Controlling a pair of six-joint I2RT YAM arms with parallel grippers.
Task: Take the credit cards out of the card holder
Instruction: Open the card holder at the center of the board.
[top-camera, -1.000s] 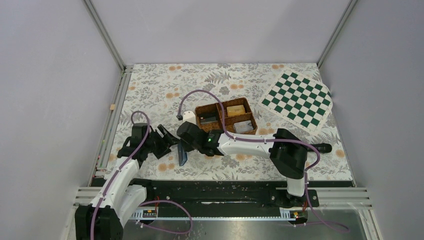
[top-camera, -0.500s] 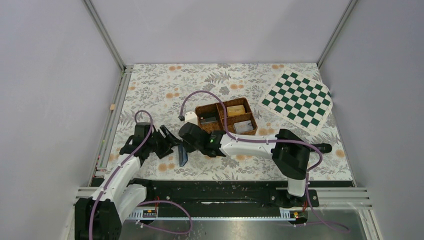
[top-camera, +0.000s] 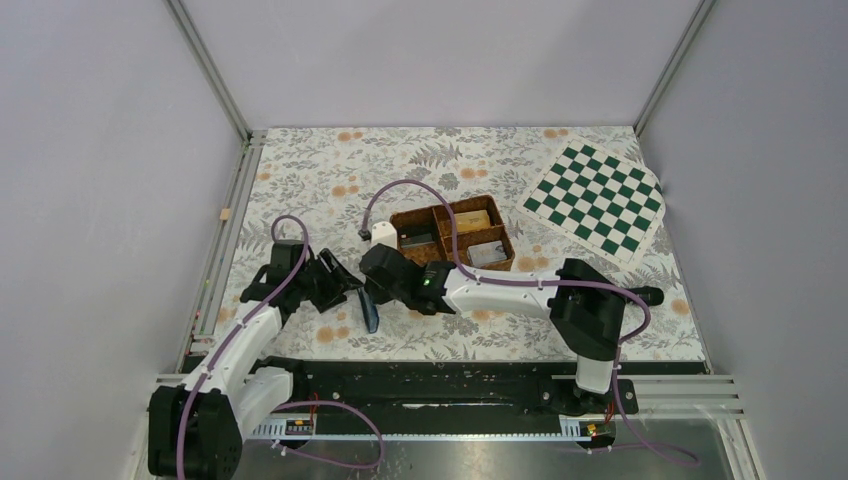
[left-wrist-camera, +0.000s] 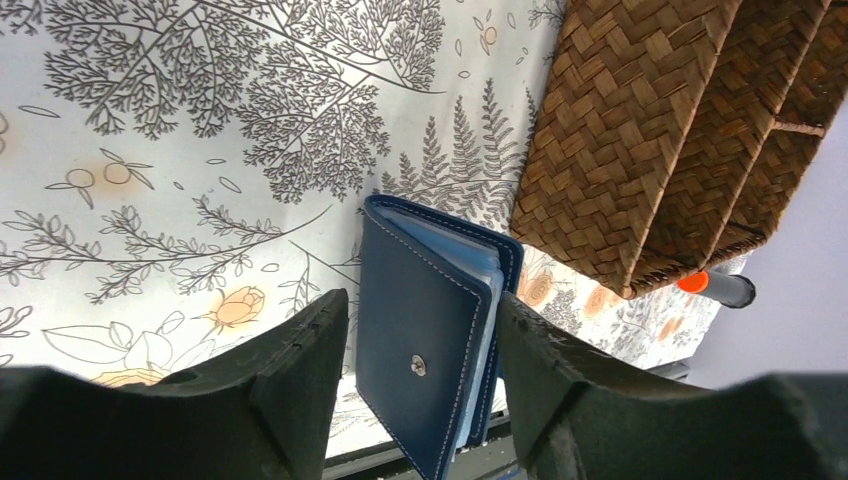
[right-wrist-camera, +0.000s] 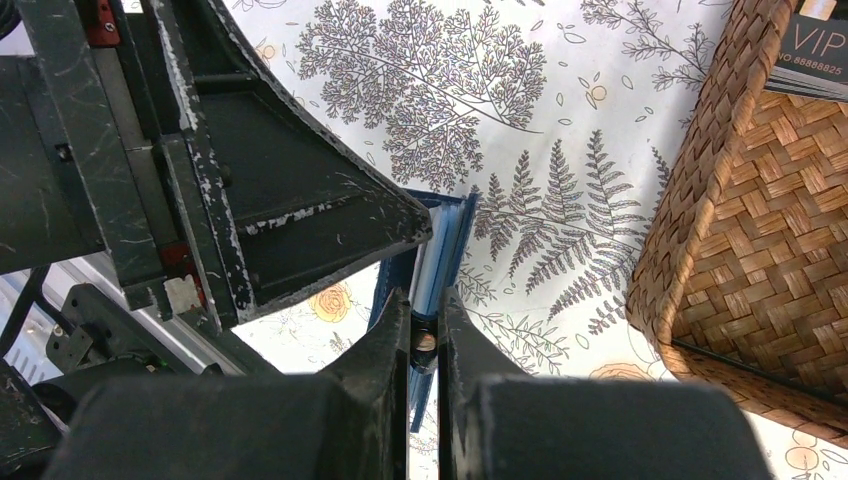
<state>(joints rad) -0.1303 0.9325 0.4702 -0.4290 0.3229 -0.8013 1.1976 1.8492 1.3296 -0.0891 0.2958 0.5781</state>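
Note:
The card holder (top-camera: 368, 312) is a navy bifold standing on edge on the floral cloth, with light blue pockets showing at its open side (left-wrist-camera: 430, 350). My right gripper (right-wrist-camera: 424, 300) is shut on its short dark tab with the snap, holding it upright (right-wrist-camera: 445, 250). My left gripper (left-wrist-camera: 422, 305) is open, one finger on each side of the holder; a gap shows on the left side and the right finger is very close. In the top view the left gripper (top-camera: 352, 295) meets the right gripper (top-camera: 372, 290) at the holder. No loose credit card shows between the jaws.
A brown wicker tray (top-camera: 452, 235) with three compartments stands just behind the holder, with cards lying in it, one marked VIP (right-wrist-camera: 815, 50). A green checkered board (top-camera: 597, 200) lies at the back right. A marker (left-wrist-camera: 715, 287) with an orange end lies right of the tray.
My left gripper has stayed at the card holder and its jaws have narrowed around it. The right gripper has kept its grip on the tab.

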